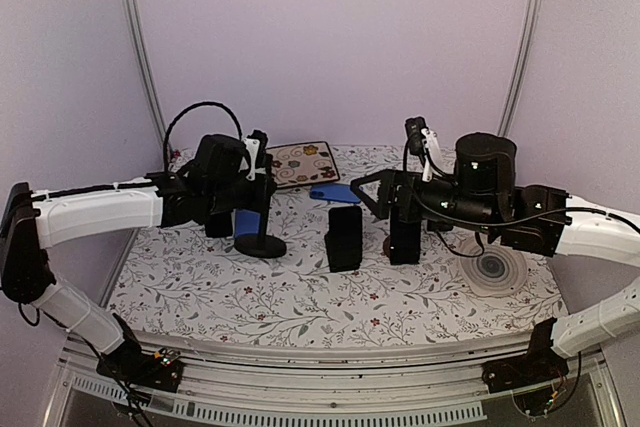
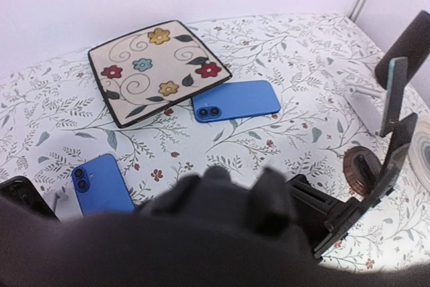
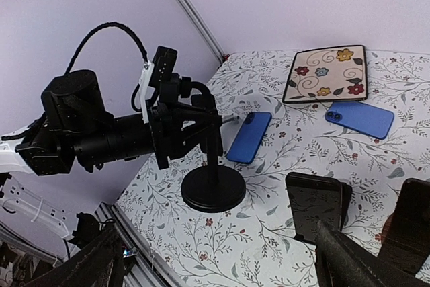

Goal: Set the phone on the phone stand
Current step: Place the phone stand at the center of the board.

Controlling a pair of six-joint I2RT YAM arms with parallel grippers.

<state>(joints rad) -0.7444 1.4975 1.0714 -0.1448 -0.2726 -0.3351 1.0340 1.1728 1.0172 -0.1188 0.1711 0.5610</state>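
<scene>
The black phone stand [image 1: 261, 244], a round base with a thin post, stands at the centre left; it also shows in the right wrist view [image 3: 213, 189]. My left gripper [image 1: 256, 185] is at the top of the post and looks shut on the stand's head, which fills the bottom of the left wrist view as a dark blur [image 2: 222, 220]. A blue phone [image 1: 246, 222] lies face down on the table just behind the stand [image 3: 248, 137] [image 2: 104, 183]. A second blue phone [image 1: 335, 192] lies by the plate [image 2: 235, 101]. My right gripper [image 3: 218, 233] is open and empty.
A floral square plate [image 1: 303, 163] sits at the back. A black phone leans upright in a holder [image 1: 344, 237] at the centre [image 3: 312, 203]. Another black holder [image 1: 404, 239] stands under my right arm. A round coaster [image 1: 495, 269] lies at the right.
</scene>
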